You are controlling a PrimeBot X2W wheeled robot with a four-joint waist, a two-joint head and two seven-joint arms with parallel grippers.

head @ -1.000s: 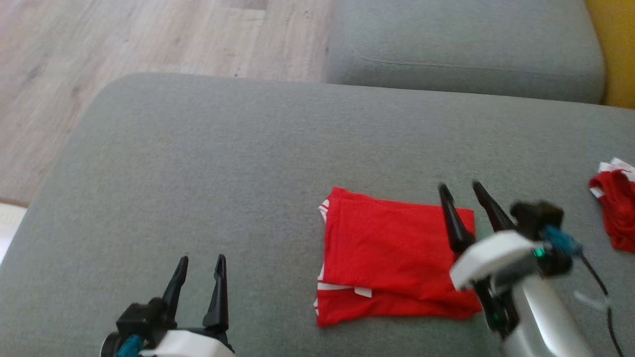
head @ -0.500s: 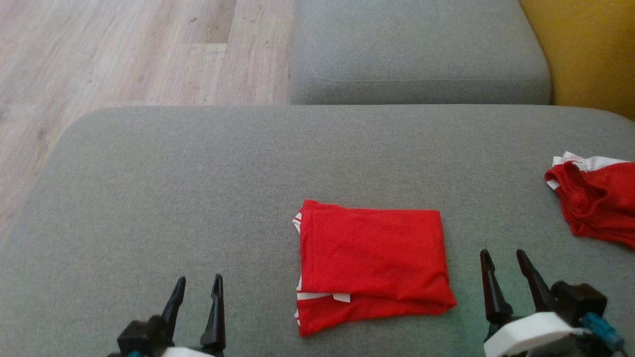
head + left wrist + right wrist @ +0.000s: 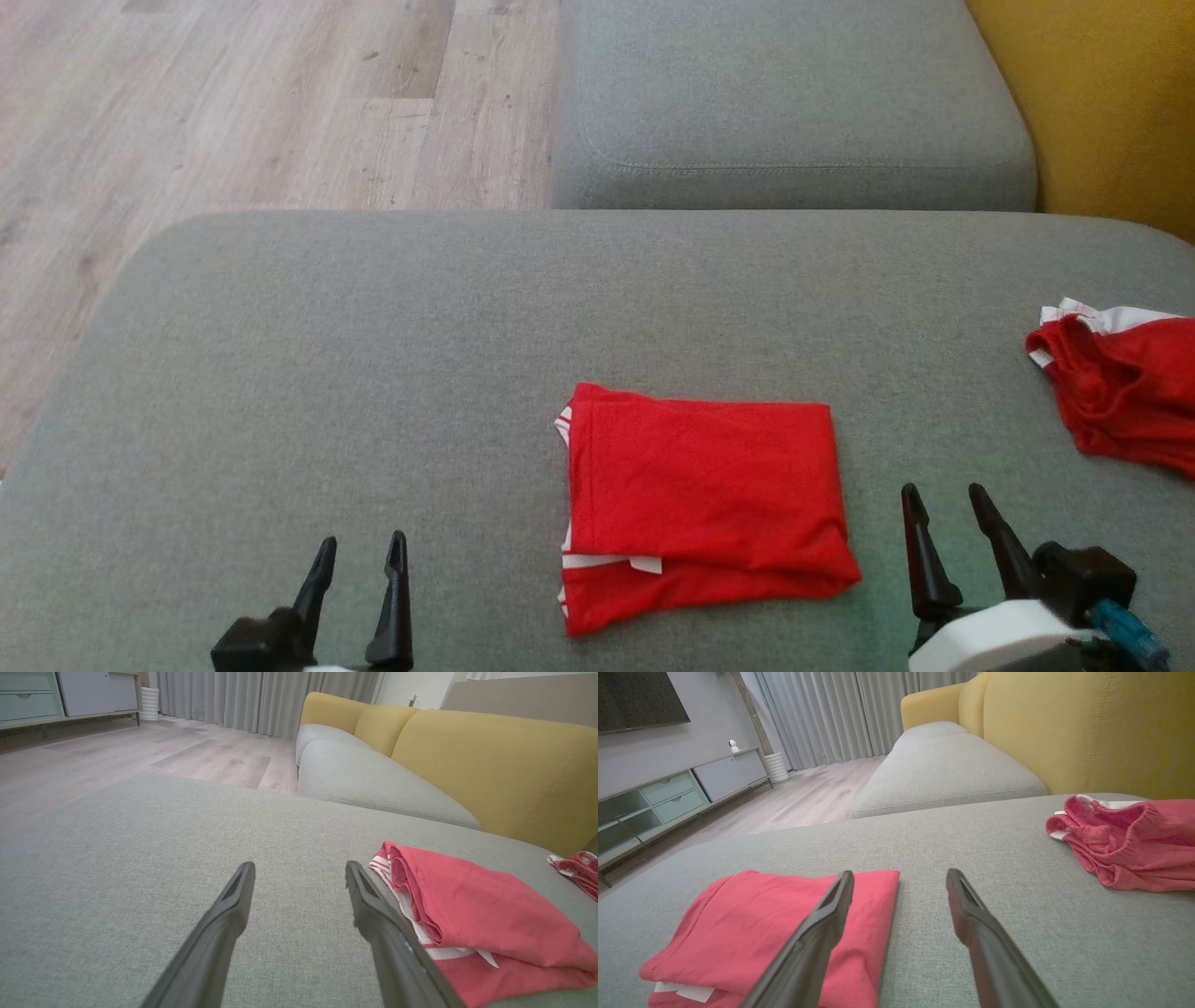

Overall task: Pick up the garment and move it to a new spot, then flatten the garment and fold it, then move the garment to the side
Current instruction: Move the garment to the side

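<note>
The folded red fabric garment point(image 3: 705, 504) was seen flat on the grey sofa cushion point(image 3: 327, 373), between left gripper point(image 3: 363, 541) and right gripper point(image 3: 941, 490), fingers spread wide, nothing held. Opposite edges were probably best pinched together, fold kept intact.

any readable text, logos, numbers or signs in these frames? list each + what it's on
No text can be read anywhere in these frames.
White tag at the edge of the folded red garment: no print can be made out, too small to tell.
Crumpled red garment: white trim, no lettering seen.
Grey sofa cushion: plain fabric, no label showing.
</note>
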